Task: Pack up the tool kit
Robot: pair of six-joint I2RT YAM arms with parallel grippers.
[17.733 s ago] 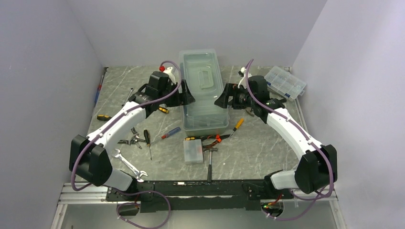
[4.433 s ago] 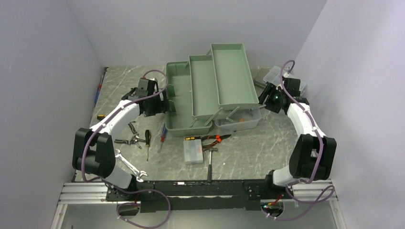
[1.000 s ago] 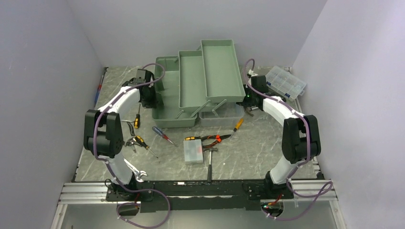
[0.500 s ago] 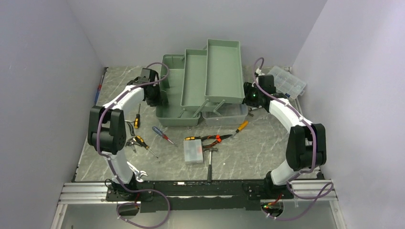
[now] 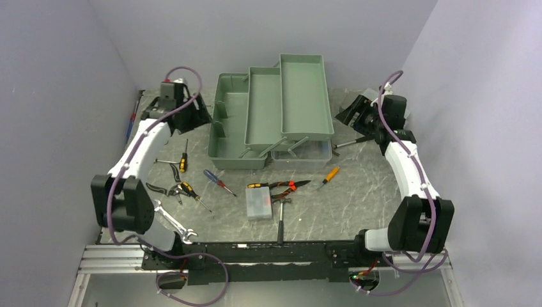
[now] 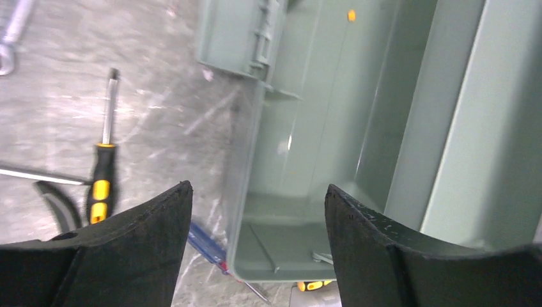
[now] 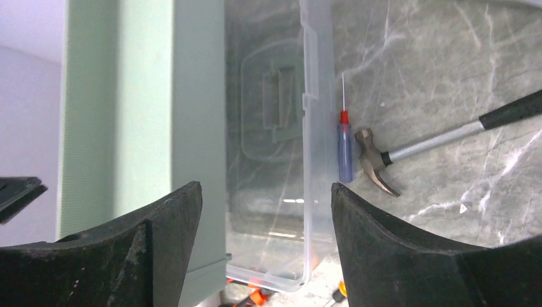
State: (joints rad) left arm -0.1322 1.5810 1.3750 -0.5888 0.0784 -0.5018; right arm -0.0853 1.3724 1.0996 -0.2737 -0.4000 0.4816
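Where marbled table meets pale walls — tool kit open, tools scattered

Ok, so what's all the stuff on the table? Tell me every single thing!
toolbox: one, green, back middle, trays folded out
lid: one, clear, lying flat under the trays on the right
small case: one, clear, in front of the toolbox
hammers: two, silver and black; one near the front, one right of the lid
screwdrivers: at least five; blue, orange and black-and-yellow handles; scattered in front and left of the toolbox
pliers: one clear to see, red-and-black handles, beside the small case
wrench: one, silver, front left
left arm: white and black, jaws open and holding nothing, by the toolbox's left end
right arm: white and black, jaws open and holding nothing, right of the lid
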